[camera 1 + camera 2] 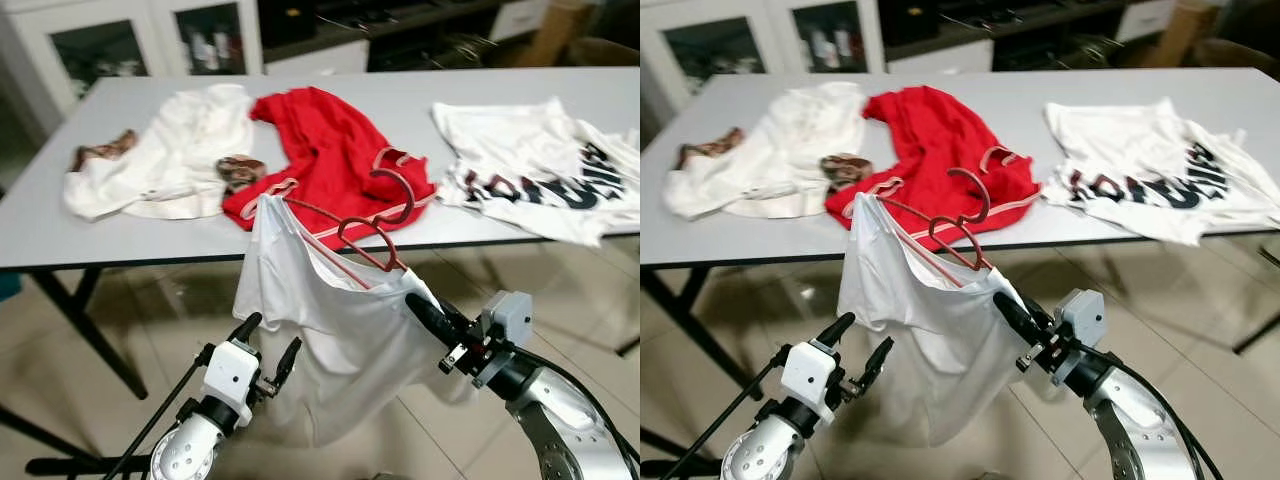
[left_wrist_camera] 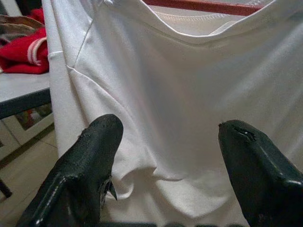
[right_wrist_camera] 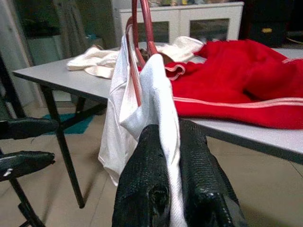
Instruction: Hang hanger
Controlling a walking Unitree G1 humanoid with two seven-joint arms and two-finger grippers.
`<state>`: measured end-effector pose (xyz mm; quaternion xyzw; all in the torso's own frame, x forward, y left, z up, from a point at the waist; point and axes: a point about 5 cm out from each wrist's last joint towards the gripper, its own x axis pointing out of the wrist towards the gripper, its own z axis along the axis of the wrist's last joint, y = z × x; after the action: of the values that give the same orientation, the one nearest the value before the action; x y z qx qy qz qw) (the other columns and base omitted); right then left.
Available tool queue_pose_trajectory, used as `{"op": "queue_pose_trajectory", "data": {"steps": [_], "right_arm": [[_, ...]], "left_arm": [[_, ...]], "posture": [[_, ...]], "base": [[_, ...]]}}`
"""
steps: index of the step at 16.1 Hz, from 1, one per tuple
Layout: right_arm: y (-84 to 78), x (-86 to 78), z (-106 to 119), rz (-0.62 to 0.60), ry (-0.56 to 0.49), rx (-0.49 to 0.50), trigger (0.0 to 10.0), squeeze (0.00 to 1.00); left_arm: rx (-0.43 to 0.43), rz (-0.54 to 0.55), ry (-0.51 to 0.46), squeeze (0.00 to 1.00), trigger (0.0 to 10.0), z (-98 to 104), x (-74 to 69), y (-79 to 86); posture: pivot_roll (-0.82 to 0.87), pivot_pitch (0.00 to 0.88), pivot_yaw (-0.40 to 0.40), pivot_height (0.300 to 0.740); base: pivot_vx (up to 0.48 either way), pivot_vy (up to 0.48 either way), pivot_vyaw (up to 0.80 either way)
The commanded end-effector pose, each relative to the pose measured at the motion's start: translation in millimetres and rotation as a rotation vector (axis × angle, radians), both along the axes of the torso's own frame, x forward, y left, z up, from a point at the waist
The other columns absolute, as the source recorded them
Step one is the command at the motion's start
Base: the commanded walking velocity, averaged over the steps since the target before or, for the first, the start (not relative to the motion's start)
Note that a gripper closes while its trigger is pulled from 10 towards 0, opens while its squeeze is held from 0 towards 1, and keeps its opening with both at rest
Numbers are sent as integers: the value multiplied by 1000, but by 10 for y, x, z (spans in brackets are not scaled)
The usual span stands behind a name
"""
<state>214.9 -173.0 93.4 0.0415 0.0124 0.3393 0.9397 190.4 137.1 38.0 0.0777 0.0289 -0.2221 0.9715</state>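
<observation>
The right gripper (image 3: 168, 156) is pinching one shoulder of the white shirt (image 1: 330, 330), its fingers pressed onto the cloth, holding it in front of the tabletop (image 1: 130, 235). The left gripper (image 1: 268, 345), fingers spread, is hovering beside the shirt's lower half. The red hanger (image 1: 370, 235) is sitting in the shirt's neck, before the red garment (image 1: 330, 150) on the tabletop.

A long grey table (image 1: 400, 110) with dark legs stands on a pale tiled floor (image 1: 570, 290). On it lie a cream garment (image 1: 180, 150) at the left, a red garment (image 1: 330, 150) in the middle, and a white printed shirt (image 1: 540, 165) at the right.
</observation>
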Motion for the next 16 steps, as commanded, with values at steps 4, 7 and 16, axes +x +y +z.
{"op": "queue_pose_trajectory", "data": {"steps": [4,7,16], "right_arm": [[89,250,384,-1,-158,41,10000,0],[225,525,869,11,-307,121,10000,0],[78,1221,1250,-353,-400,19,10000,0]], "left_arm": [[50,13,-47,0,10000,77,56,83],[75,8,-117,0,10000,232,186,101],[102,-21,-258,0,10000,637,451,47]], "posture": [[23,0,23,736],[31,0,21,736],[57,0,4,736]], "base": [[0,0,0],[0,0,0],[0,0,0]]}}
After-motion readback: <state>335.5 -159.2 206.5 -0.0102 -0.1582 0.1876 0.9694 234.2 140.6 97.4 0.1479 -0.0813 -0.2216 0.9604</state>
